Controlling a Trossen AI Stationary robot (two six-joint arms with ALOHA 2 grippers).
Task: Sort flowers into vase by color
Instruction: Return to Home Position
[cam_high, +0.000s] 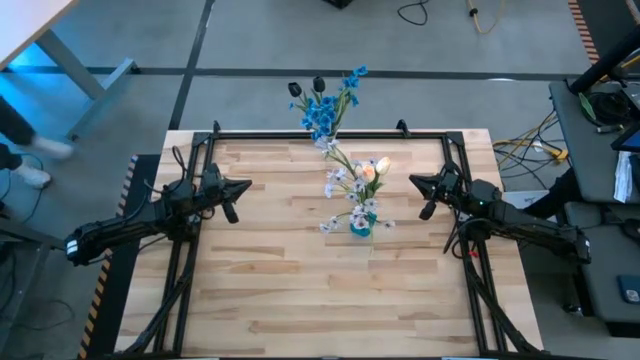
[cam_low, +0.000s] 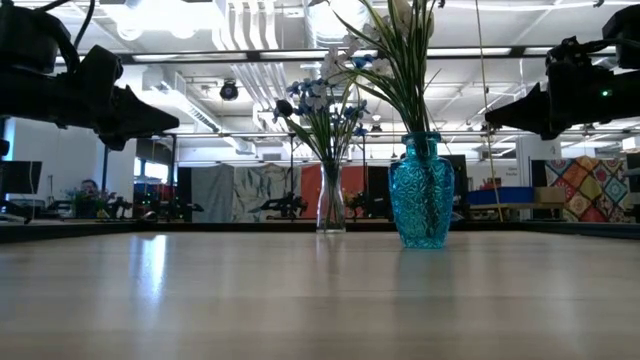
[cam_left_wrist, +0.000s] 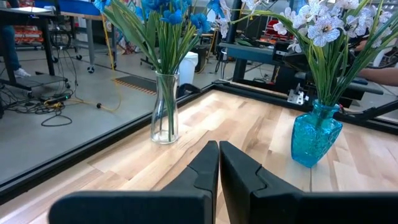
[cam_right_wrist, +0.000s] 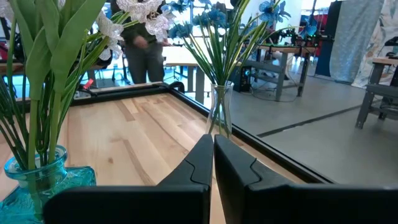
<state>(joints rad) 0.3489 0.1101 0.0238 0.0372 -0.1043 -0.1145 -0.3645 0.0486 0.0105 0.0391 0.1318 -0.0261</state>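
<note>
A clear glass vase (cam_left_wrist: 165, 109) stands near the table's far edge and holds blue flowers (cam_high: 322, 110) and black buds (cam_high: 305, 87). A turquoise glass vase (cam_low: 422, 193) stands near the table's middle and holds white-pink sprays and cream-yellow tulip buds (cam_high: 372, 170). My left gripper (cam_high: 245, 187) hovers shut at the table's left side, pointing toward the vases. My right gripper (cam_high: 415, 181) hovers shut at the right side, also pointing inward. Neither touches anything.
A black frame rail (cam_high: 300, 134) runs around the wooden table. Bare wood lies between both grippers and the vases and across the near half (cam_high: 330, 290). A person (cam_right_wrist: 146, 50) stands beyond the table in the right wrist view.
</note>
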